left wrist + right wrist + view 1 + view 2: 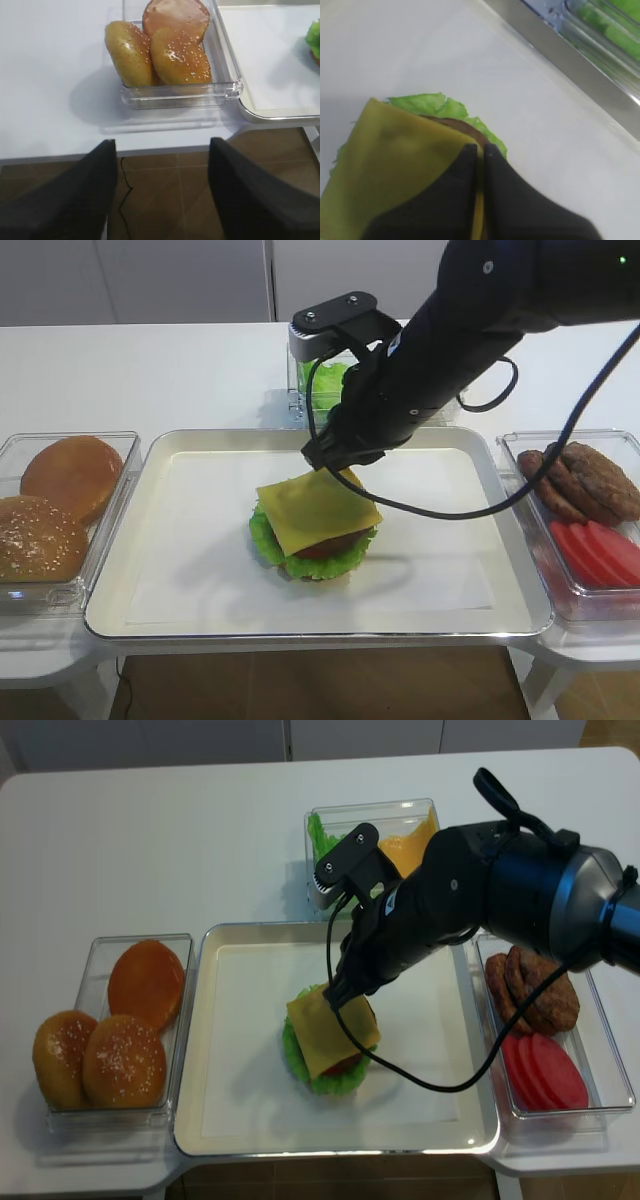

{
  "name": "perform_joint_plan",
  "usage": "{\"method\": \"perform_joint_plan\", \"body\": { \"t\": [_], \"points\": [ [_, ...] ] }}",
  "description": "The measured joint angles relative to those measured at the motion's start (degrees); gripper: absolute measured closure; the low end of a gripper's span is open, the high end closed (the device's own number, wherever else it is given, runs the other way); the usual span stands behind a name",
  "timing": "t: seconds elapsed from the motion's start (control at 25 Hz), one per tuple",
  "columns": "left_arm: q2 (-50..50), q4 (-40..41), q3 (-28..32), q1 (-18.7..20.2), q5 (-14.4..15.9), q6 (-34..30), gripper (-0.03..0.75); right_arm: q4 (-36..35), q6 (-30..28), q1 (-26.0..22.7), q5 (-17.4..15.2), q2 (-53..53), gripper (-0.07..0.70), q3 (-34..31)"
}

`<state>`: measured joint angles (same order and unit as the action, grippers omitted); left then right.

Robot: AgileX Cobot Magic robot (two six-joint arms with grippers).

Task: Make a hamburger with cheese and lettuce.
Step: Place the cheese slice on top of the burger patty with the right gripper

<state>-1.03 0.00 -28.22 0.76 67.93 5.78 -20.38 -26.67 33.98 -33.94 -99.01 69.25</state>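
- The tray (120,610) sits at the middle of the surface (150,370)'s front edge; the hamburger (312,558) stands near the tray's centre, lettuce frill and red tomato showing under the cheese (315,508)
- The cheese lies tilted over the stack, its far corner pinched in the right gripper (481,150), whose jaws are closed on the slice's edge
- Left tub (70,592), touching the tray's left rim: sesame buns (38,538) and a plain bun half
- Right tub (590,612), at the tray's right rim: brown patties (590,480) toward the back, tomato slices (600,550) toward the front
- Back tub (372,812), behind the tray's far rim: lettuce on its left and cheese slices on its right, seen only in the realsense view; the other high view shows just green behind the arm
- The right wrist view alone shows the jaws meeting on the cheese, with patty edge and lettuce beyond
- The left wrist view alone shows the left gripper (162,192), jaws spread wide and empty, hanging off the surface's front edge before the bun tub
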Motion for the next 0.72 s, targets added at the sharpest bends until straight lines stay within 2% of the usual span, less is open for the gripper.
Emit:
{"method": "perform_joint_plan", "body": {
  "t": [0.36, 0.48, 0.64, 0.72],
  "points": [
    [0.0, 0.0, 0.0, 0.0, 0.0, 0.0, 0.283, 0.6, 0.4, 0.0, -0.2, 0.0, 0.568, 0.0],
    [0.0, 0.0, 0.0, 0.0, 0.0, 0.0, 0.283, 0.6, 0.4, 0.0, -0.3, 0.0, 0.455, 0.0],
    [0.0, 0.0, 0.0, 0.0, 0.0, 0.0, 0.283, 0.6, 0.8, 0.0, -0.4, 0.0, 0.211, 0.0],
    [0.0, 0.0, 0.0, 0.0, 0.0, 0.0, 0.283, 0.6, 1.7, 0.0, -0.5, 0.2, 0.120, 0.0]
  ]
}}
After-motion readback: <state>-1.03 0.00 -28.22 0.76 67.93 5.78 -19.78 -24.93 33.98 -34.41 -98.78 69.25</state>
